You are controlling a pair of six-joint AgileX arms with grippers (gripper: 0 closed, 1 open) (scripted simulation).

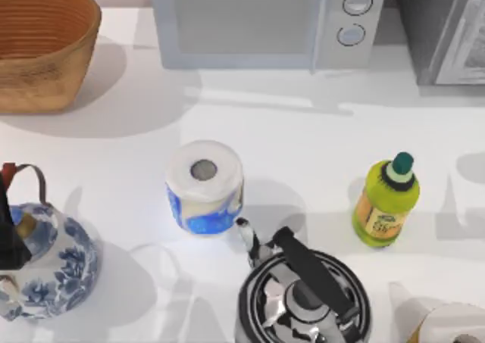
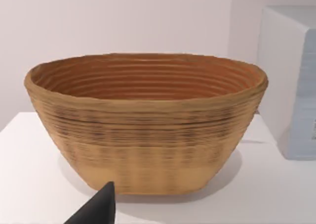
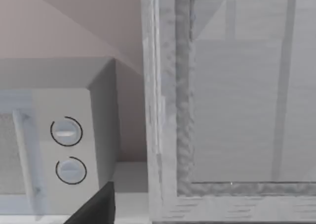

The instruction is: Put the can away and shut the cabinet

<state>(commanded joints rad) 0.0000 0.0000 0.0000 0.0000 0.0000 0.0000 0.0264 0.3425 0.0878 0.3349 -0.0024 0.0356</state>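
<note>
While nothing was being carried, the near edge of the white table point(image 1: 303, 131) had a shiny black and chrome kettle point(image 1: 303, 297) in the middle and a blue-flowered white porcelain teapot point(image 1: 53, 263) off to the left. A bit further back sat a white toilet paper roll in a blue wrapper point(image 1: 204, 185), with a lime green plastic bottle with a dark green cap point(image 1: 385, 203) well to its right.

At the far left corner stood a tan woven round basket point(image 1: 38, 78), and the left gripper point(image 2: 98, 209) was aimed at it. Beside it was a light grey microwave with two round knobs point(image 1: 250, 25). The dark grey box-shaped cabinet point(image 1: 432, 32) was just right of that, in the far right corner, and the right gripper point(image 3: 98, 209) faced its pale framed door point(image 3: 237, 110). Couldn't tell how wide either gripper was.
</note>
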